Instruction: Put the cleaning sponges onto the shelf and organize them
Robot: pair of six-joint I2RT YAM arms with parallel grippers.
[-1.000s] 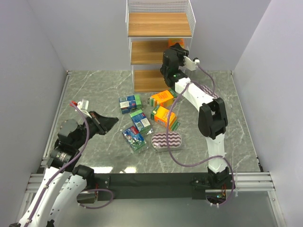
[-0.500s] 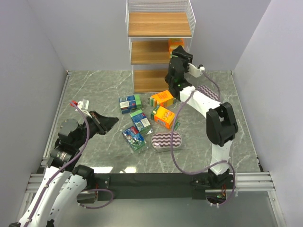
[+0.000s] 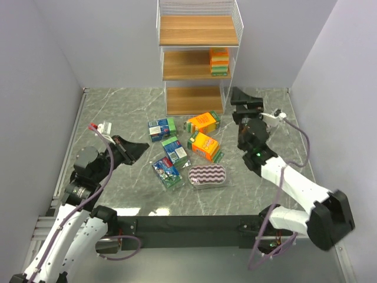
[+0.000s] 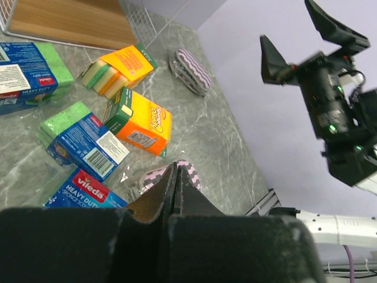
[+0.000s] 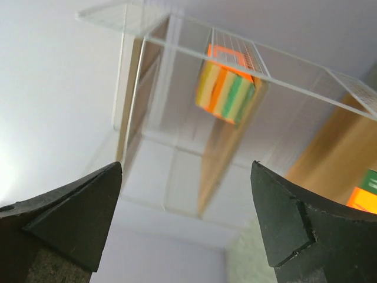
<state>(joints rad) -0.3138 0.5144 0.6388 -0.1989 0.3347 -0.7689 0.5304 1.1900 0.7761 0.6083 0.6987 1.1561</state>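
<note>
While the right gripper gapes empty, left gripper clenched, the orange pack should be straddled squarely.

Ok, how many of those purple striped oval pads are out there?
2. One striped pad lies beside the near orange pack; a second pad shows only in the left wrist view, beside the far orange pack. Others could be hidden.

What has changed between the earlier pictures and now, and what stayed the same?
The right gripper drew back from the shelf toward the near right side and is open; the orange sponge pack is left on the middle board. The left gripper, shut, and the packs on the table stayed in place.
</note>
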